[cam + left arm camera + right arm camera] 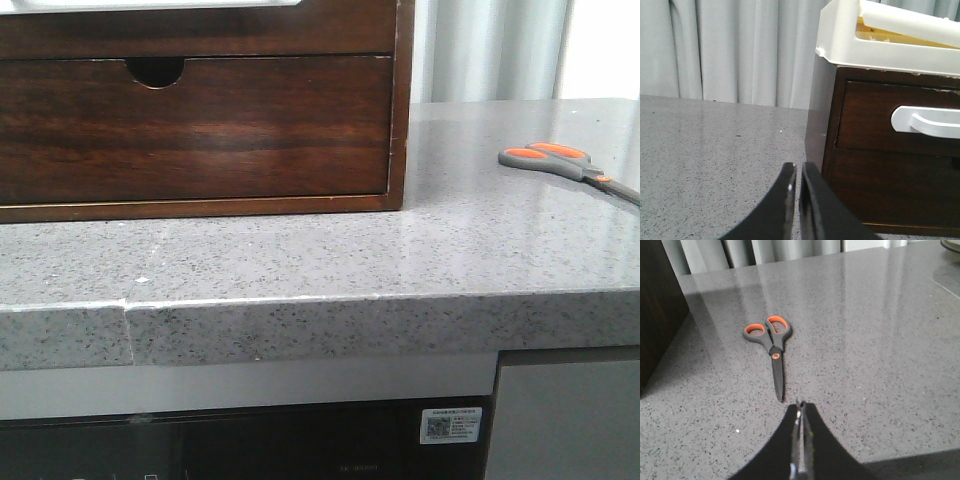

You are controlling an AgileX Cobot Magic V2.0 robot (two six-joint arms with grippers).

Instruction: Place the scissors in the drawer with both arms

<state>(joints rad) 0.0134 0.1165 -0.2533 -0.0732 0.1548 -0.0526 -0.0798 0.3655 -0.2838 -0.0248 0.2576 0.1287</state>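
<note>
The scissors (562, 163) lie flat on the grey stone counter at the right, orange-and-grey handles toward the cabinet. In the right wrist view the scissors (772, 340) lie just beyond my right gripper (800, 406), which is shut and empty, its tips close to the blade point without touching it. The drawer (200, 30) is the upper dark wood front, shut, its white handle at the frame's top edge. In the left wrist view the drawer (865, 117) shows with that white handle. My left gripper (797, 168) is shut and empty, beside the cabinet's corner. Neither gripper shows in the front view.
A lower drawer front with a half-round notch (155, 70) sits under the task drawer in the wooden cabinet (400, 120). A white tray (840, 35) rests on top of the cabinet. Pale curtains (490, 50) hang behind. The counter's front edge (400, 310) runs across the front view.
</note>
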